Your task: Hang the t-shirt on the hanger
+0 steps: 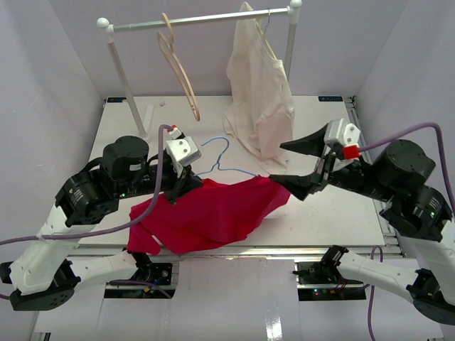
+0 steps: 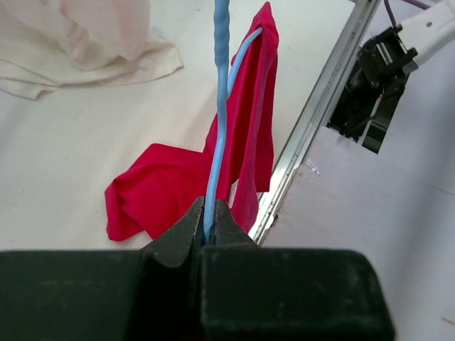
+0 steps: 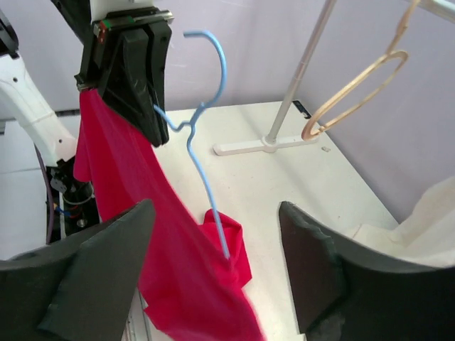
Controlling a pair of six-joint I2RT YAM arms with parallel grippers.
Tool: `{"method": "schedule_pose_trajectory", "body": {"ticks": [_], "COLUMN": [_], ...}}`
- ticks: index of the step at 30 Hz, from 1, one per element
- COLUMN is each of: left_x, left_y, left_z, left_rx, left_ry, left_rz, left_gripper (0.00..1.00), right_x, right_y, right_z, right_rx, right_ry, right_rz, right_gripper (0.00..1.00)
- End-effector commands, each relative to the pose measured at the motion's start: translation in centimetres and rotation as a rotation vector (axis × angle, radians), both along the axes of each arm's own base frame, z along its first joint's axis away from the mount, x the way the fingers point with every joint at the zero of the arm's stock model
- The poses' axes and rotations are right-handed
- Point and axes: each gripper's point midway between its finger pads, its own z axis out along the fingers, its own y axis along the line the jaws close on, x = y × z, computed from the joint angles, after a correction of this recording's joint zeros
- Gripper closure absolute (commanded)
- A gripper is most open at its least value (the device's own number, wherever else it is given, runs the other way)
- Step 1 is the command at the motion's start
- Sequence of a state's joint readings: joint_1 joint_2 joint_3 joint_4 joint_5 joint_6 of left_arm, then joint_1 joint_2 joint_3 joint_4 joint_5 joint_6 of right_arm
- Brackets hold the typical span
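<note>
Nearest you, the t-shirt (image 1: 213,213) is a bright crimson heap of soft cloth, creased and folded over itself. It reaches from the table's (image 1: 334,220) front edge on your left side across to the middle. Part of it rests on the table, and part is lifted and hangs in a long drape.

Your left gripper (image 2: 210,224) is pinched tight on the hanger (image 2: 219,106), a thin light-blue wire. The wrist view shows the wire running straight out from between the closed fingertips. Further along, the wire disappears into the red cloth, so the shirt hangs partly from it. You cannot tell from these views whether any cloth is also caught in that pinch. The small hook stands free of the shirt, just beyond the left gripper.

Your right gripper (image 1: 295,165) is at the shirt's right end. Its jaws are spread wide and have hold of nothing. The red cloth ends close to the lower finger, and whether they touch is unclear.

Further back, a cream-white garment (image 1: 259,99) hangs from the rail (image 1: 206,20) with its hem pooled on the table. A pale wooden hanger (image 1: 181,71) hangs to its left.
</note>
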State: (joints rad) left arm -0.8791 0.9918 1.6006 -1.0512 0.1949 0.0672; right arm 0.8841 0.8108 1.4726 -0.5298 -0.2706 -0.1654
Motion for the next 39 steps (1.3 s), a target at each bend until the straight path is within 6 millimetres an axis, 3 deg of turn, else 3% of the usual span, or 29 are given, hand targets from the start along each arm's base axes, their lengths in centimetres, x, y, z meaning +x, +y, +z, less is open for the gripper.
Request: {"method": "schedule_pose_trajectory", "body": {"ticks": [1,3,7,12,20,23,28,30,32,35,39], "left_x": [-1.3,-1.3,-2.1,-2.4,-3.3,-3.5,-3.8,-3.6,-2.7,-1.1,1.4], "left_y": [-1.2,-1.2,-1.6,-1.6,-1.8,-1.9,-1.8,-1.4,-0.4,1.5,5.8], "left_z": [1.1,0.8,0.3,0.3,1.0,0.8,1.5,1.9,2.4,2.7,3.0], "left_rx": [-0.082,-0.085,-0.096,-0.102,-0.147,-0.150,-0.185,-0.190,-0.187,-0.172,-0.127], "left_ry": [-0.045,-0.053,-0.058,-0.059,-0.087,-0.082,-0.106,-0.120,-0.133,-0.149,-0.165], "left_rz": [-0.108,-0.114,-0.169,-0.188,-0.233,-0.248,-0.255,-0.228,-0.149,0.002,0.282], "left_gripper": [1.00,1.00,1.00,1.00,1.00,1.00,1.00,1.00,0.92,0.63,0.52], "right_x": [0.2,0.6,1.2,0.6,-0.3,0.0,-0.2,-0.1,0.3,0.9,1.6], "right_y": [2.9,3.4,4.5,5.9,7.9,8.9,9.9,9.8,9.4,8.7,7.4], "right_z": [-2.2,-3.1,-5.3,-8.0,-8.7,-8.6,-7.2,-6.7,-6.0,-4.8,-3.1], "right_rx": [-0.135,-0.151,-0.192,-0.277,-0.269,-0.262,-0.197,-0.183,-0.162,-0.126,-0.101], "right_ry": [0.061,0.081,0.105,0.154,0.176,0.195,0.190,0.185,0.180,0.203,0.179], "right_rz": [0.114,0.111,0.131,0.230,0.362,0.387,0.425,0.407,0.368,0.288,0.195], "right_gripper": [0.31,0.36,0.36,0.38,0.46,0.56,0.86,0.92,0.92,0.92,0.92]}}
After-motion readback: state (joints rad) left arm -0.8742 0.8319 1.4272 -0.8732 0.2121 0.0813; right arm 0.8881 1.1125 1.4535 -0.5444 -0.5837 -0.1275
